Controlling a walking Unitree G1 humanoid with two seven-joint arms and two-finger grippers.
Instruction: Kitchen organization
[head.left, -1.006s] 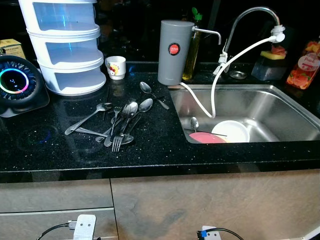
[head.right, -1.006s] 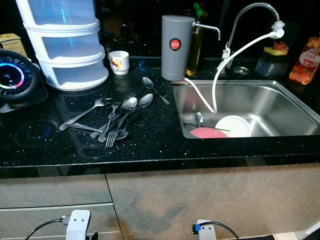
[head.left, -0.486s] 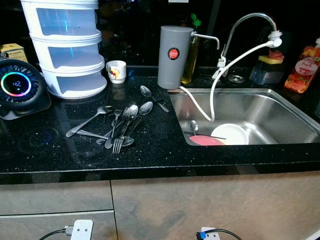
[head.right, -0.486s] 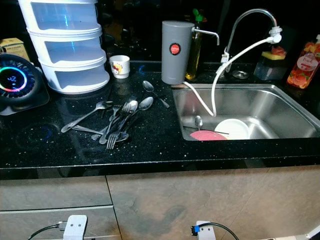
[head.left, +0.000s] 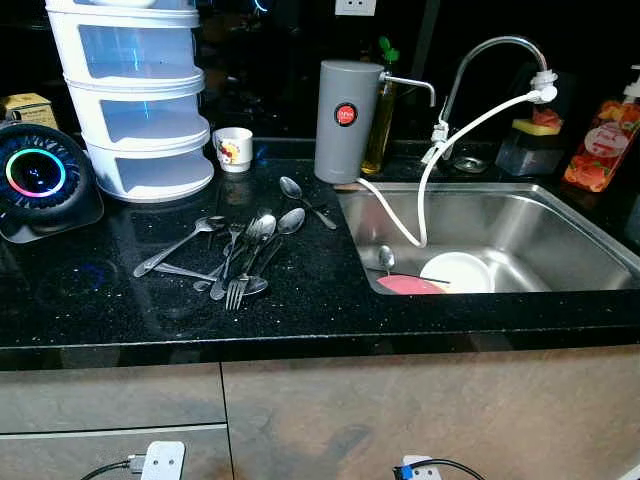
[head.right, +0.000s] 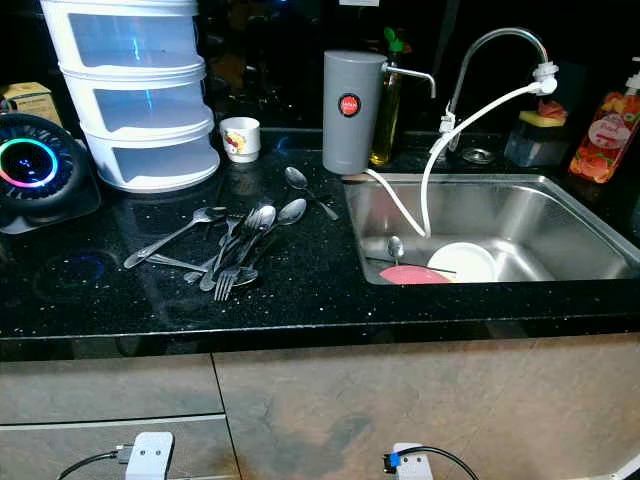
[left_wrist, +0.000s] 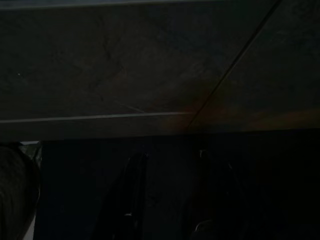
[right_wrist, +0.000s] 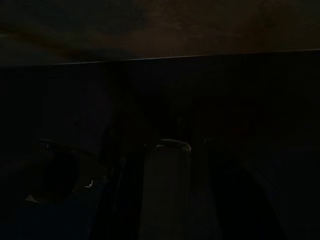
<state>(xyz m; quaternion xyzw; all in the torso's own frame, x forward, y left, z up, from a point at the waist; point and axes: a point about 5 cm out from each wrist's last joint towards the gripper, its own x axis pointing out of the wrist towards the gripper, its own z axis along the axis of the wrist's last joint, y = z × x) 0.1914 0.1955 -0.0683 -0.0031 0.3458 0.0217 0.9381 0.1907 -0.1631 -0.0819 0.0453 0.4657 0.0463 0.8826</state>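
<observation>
A loose heap of stainless steel spoons and forks (head.left: 235, 250) is seen lying on the black speckled stone countertop (head.left: 300, 300), just left of the brushed steel sink basin (head.left: 560, 230). One lone steel spoon (head.left: 303, 198) lies apart from the heap, nearer the tall grey cylindrical water filter (head.left: 341, 121) that stands at the sink's back left corner. Inside the basin a round pink plate (head.left: 405, 285) and a white bowl (head.left: 458, 270) are stacked side by side, with another small spoon (head.left: 386, 260) resting against them. A white flexible hose (head.left: 430, 180) hangs from the curved chrome tap (head.left: 490, 55) into the basin.

At the back left a white three-tier plastic container (head.left: 135, 95) is set, with a small white printed cup (head.left: 235, 148) beside it and a round black device with a glowing coloured ring (head.left: 38, 175) further left.

The left gripper (left_wrist: 167, 200) is made out dimly (the wrist view is very dark) against the cupboard front, its fingers apart and grasping nothing. The right gripper (right_wrist: 165, 190) hangs in shade; whether it is released or clenched cannot be told.
</observation>
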